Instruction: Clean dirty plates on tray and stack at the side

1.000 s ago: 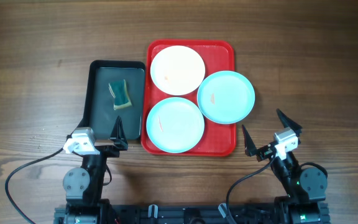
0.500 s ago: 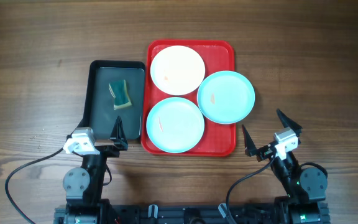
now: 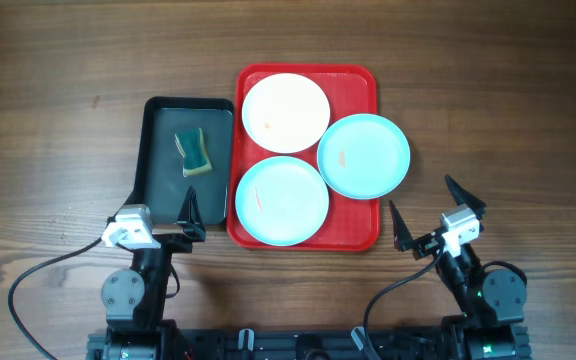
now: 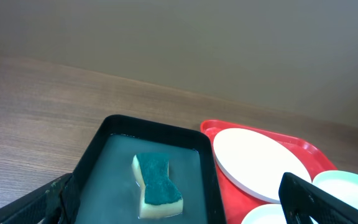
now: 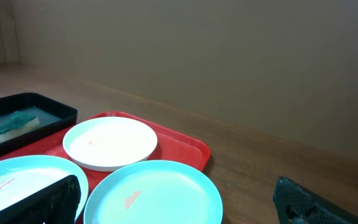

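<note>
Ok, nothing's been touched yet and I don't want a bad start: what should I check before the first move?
1. Left claw open: ok.
2. Right claw open: ok.
3. Sponge free in black tray: ok.
4. White plate, near blue plate, right blue plate on red tray: ok; the right one overhangs its rim.
5. All three clean: not ok, orange smears show.
6. Sponge wet: cannot tell.

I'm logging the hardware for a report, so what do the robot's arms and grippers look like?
Both arms are black with round joint housings. The left gripper and right gripper each have two slim, pointed black fingers and a white block behind them. A black cable loops beside each arm.
</note>
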You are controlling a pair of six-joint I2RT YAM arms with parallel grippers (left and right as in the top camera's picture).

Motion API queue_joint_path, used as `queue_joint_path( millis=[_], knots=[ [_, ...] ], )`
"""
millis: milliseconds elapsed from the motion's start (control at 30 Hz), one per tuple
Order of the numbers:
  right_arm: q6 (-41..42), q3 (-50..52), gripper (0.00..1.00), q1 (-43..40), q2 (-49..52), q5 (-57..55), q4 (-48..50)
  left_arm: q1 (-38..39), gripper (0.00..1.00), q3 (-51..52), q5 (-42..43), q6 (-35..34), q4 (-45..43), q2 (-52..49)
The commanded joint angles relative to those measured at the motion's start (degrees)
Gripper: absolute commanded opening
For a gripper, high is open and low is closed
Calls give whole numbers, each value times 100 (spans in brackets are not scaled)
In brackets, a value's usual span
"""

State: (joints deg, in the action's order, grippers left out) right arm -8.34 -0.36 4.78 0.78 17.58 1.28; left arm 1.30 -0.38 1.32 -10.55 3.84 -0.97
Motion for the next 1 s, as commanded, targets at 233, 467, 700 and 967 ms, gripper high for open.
queue_joint_path(
  millis=[233, 467, 700, 967],
  knots=[
    [83, 7, 100, 13, -20, 48, 20, -42, 100, 7, -76, 114, 48, -33],
    [85, 7, 100, 87, -17, 48, 20, -42, 100, 7, -76, 114, 48, -33],
    [85, 7, 100, 87, -17, 48, 20, -42, 100, 7, -74, 114, 48, -33],
    [98, 7, 100, 87, -20, 55, 52, -42, 100, 7, -76, 114, 48, -33]
  ],
)
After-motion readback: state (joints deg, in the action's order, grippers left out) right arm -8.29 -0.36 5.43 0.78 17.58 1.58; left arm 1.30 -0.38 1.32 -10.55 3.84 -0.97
